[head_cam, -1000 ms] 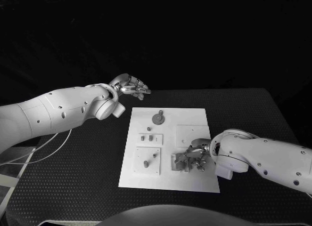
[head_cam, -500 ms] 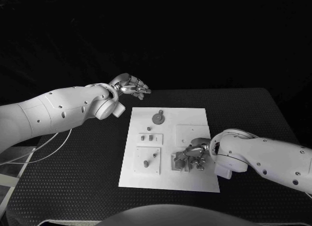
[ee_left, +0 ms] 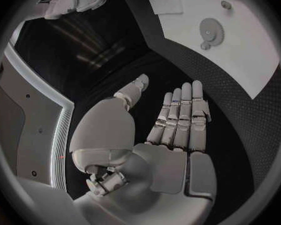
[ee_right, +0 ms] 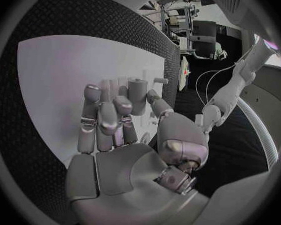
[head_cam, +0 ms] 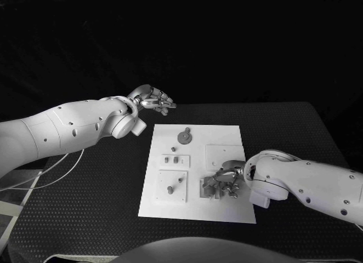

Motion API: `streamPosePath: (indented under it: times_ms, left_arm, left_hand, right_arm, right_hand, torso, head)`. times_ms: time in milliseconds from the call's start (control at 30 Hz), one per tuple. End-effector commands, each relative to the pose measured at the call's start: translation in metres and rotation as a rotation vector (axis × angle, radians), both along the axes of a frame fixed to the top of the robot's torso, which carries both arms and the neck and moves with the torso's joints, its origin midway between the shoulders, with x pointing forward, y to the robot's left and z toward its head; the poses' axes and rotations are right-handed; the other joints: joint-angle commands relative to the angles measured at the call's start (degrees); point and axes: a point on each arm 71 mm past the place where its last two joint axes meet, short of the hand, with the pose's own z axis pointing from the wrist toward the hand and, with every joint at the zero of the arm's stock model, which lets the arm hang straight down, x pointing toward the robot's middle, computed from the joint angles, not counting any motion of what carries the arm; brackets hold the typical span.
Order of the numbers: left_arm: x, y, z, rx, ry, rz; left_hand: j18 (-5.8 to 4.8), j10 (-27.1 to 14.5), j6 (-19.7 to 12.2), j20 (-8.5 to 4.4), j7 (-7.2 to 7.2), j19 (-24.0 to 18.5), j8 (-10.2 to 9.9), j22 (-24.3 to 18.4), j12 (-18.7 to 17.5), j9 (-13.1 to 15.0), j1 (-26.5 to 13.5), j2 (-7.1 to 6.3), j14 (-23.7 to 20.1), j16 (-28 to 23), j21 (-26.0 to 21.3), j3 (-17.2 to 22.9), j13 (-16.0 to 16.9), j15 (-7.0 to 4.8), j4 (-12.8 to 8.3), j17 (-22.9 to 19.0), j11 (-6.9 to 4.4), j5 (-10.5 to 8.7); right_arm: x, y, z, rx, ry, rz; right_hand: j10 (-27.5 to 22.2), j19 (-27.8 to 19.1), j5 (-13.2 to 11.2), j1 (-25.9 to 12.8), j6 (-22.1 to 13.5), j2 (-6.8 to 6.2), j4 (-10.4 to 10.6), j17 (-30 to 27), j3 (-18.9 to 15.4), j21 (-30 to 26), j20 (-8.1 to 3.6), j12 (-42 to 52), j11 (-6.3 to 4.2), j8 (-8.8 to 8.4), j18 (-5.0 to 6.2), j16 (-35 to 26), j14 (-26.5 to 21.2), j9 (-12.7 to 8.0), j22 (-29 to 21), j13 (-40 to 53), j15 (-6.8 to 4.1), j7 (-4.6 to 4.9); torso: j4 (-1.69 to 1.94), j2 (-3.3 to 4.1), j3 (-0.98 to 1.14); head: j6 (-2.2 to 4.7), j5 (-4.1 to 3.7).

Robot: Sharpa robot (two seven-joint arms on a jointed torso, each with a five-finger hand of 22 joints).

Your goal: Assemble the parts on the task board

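Parts point(head_cam: 172, 160): small, rigid, likely light and slippery; pinch by the sides. Task board point(head_cam: 222, 134): flat, stiff. Right hand point(head_cam: 222, 182): fingers curled over board fixtures, grip unclear. Left hand point(head_cam: 152, 99): empty, fingers extended.

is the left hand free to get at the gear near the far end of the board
Probably yes. The left hand holds nothing and hangs beyond the task board's far corner; the gear lies uncovered nearby. The right hand is busy at the near end.
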Motion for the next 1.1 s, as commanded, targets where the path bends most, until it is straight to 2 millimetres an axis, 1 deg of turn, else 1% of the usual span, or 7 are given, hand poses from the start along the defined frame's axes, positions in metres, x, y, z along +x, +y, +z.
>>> streamPosePath:
  times_ms: [33, 533, 767, 867, 967, 1000, 1100]
  left_arm:
    - [-0.0002, -0.0021, 0.0008, -0.008, -0.001, -0.014]
    - [-0.0002, -0.0027, 0.0007, -0.008, -0.001, -0.016]
    - [-0.0002, -0.0018, 0.0008, -0.007, -0.001, -0.013]
    - [-0.0002, -0.0021, 0.0007, -0.008, 0.0, -0.015]
    - [-0.0003, -0.0022, 0.0008, -0.008, 0.0, -0.015]
    - [-0.0003, -0.0021, 0.0008, -0.008, 0.0, -0.015]
    - [-0.0003, -0.0014, 0.0008, -0.007, -0.001, -0.013]
  left_hand:
    - [0.63, -0.3, -0.3, 0.08, 0.81, -0.12, 0.29, -0.07, 0.26, -0.07, -0.14, -0.19, 0.38, -0.24, 0.11, -0.01, -0.09, -0.09, 0.35, 0.08, -0.01, -0.16]
    - [0.63, -0.3, -0.3, 0.08, 0.81, -0.12, 0.31, -0.08, 0.29, -0.08, -0.11, -0.21, 0.4, -0.28, 0.12, 0.0, -0.12, -0.09, 0.38, 0.13, -0.01, -0.16]
    - [0.63, -0.31, -0.31, 0.08, 0.81, -0.12, 0.31, -0.08, 0.29, -0.09, -0.11, -0.21, 0.4, -0.3, 0.12, 0.0, -0.14, -0.09, 0.4, 0.15, -0.01, -0.16]
    - [0.63, -0.31, -0.31, 0.08, 0.82, -0.12, 0.31, -0.09, 0.3, -0.09, -0.11, -0.21, 0.41, -0.3, 0.12, 0.01, -0.14, -0.09, 0.4, 0.16, -0.01, -0.16]
    - [0.63, -0.31, -0.31, 0.08, 0.82, -0.12, 0.31, -0.09, 0.3, -0.09, -0.11, -0.21, 0.41, -0.31, 0.12, 0.01, -0.15, -0.09, 0.41, 0.17, -0.01, -0.16]
    - [0.63, -0.31, -0.31, 0.08, 0.82, -0.12, 0.32, -0.09, 0.3, -0.1, -0.11, -0.21, 0.41, -0.31, 0.12, 0.01, -0.15, -0.09, 0.41, 0.17, -0.01, -0.16]
    - [0.63, -0.31, -0.31, 0.08, 0.82, -0.12, 0.32, -0.09, 0.3, -0.1, -0.1, -0.22, 0.41, -0.32, 0.12, 0.01, -0.15, -0.09, 0.41, 0.18, -0.01, -0.16]
  right_arm:
    - [-0.0024, 0.0002, -0.0015, -0.011, 0.006, 0.034]
    - [-0.0021, 0.0023, -0.0021, -0.003, -0.012, 0.029]
    - [-0.0015, 0.0018, -0.0023, -0.001, -0.016, 0.022]
    - [-0.0018, 0.002, -0.0024, -0.001, -0.013, 0.027]
    - [-0.0017, 0.0021, -0.0025, -0.001, -0.013, 0.024]
    - [-0.0015, 0.0019, -0.0025, 0.0, -0.015, 0.019]
    - [-0.001, 0.0012, -0.0026, 0.001, -0.019, 0.012]
  right_hand:
    - [-0.43, 0.33, 0.1, 0.55, -0.13, -0.16, -0.22, -0.05, 0.42, -0.37, -0.24, 0.21, -0.09, -0.22, 1.34, -0.33, -0.16, 0.01, 0.72, -0.08, -0.33, 0.42]
    - [-0.46, 0.34, 0.09, 0.39, -0.1, -0.11, -0.22, -0.22, 0.43, -0.41, -0.12, 0.27, -0.04, -0.22, 1.34, -0.39, -0.22, 0.07, 0.74, -0.21, -0.29, 0.45]
    - [-0.55, 0.34, 0.09, -0.54, -0.27, -0.68, 0.29, -0.53, 0.3, -0.52, -0.04, 0.29, 0.0, -0.34, 1.34, -0.49, -0.36, 0.06, 0.71, -0.34, -0.25, 0.5]
    - [-0.69, 0.31, 0.1, -1.07, -0.48, -1.7, 0.56, -0.64, 0.26, -0.61, -0.03, 0.29, 0.05, -0.48, 1.34, -0.54, -0.42, 0.03, 0.69, -0.41, -0.22, 0.56]
    - [-0.86, 0.3, 0.1, -1.55, -0.98, -3.72, 1.07, -0.83, 0.51, -0.73, -0.08, 0.31, 0.15, -0.78, 1.34, -0.62, -0.56, -0.06, 0.65, -0.48, -0.13, 0.67]
    - [-0.95, 0.38, 0.04, -1.64, -1.25, -4.62, 1.74, -0.93, 1.09, -0.81, -0.15, 0.36, 0.31, -0.95, 1.34, -0.66, -0.62, -0.11, 0.6, -0.51, -0.07, 0.7]
    - [-1.12, 0.51, 0.09, -1.9, -1.57, -6.4, 3.4, -1.02, 2.34, -0.94, -0.2, 0.49, 0.39, -1.15, 1.34, -0.68, -0.67, -0.12, 0.55, -0.59, 0.06, 0.86]
  torso:
    - [-0.01, 0.0, 0.02]
    - [0.01, 0.01, -0.02]
    - [0.04, 0.03, -0.02]
    - [-0.01, 0.01, -0.02]
    - [0.0, 0.01, -0.01]
    - [0.0, 0.01, 0.0]
    - [-0.02, 0.0, 0.01]
  head:
    - [-0.08, 0.05]
    - [-0.15, 0.22]
    - [-0.14, 0.29]
    - [-0.13, 0.29]
    - [-0.15, 0.32]
    - [-0.16, 0.34]
    - [-0.16, 0.32]
